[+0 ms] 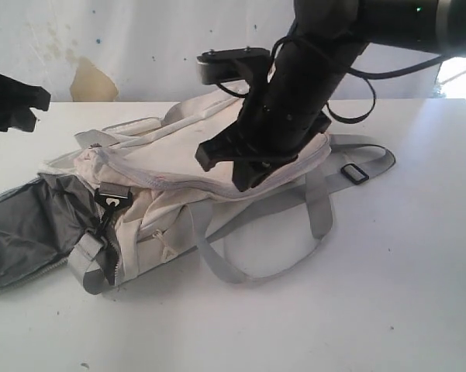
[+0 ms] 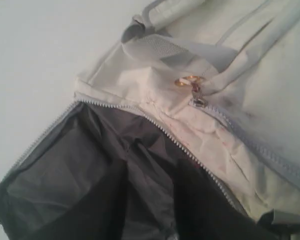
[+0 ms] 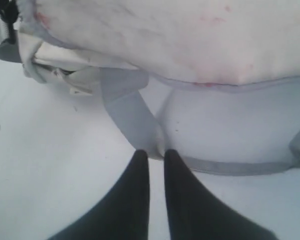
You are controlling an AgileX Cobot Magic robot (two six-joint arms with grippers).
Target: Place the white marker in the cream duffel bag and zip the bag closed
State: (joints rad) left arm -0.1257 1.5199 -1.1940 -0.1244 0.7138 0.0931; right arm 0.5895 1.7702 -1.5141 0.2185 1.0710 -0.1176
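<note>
Here, my right hand (image 3: 156,154) hangs over the white surface (image 1: 388,271) beside a grey strap (image 3: 127,112), fingers nearly together, holding nothing. The smudged cream bag (image 1: 178,155) lies there, dark lining (image 2: 90,175) gaping open. My left hand hangs partly open, empty.

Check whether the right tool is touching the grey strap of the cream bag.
Cannot tell. In the right wrist view the right tool has its tips at the grey strap of the cream duffel bag, but neither contact nor a gap shows plainly.
</note>
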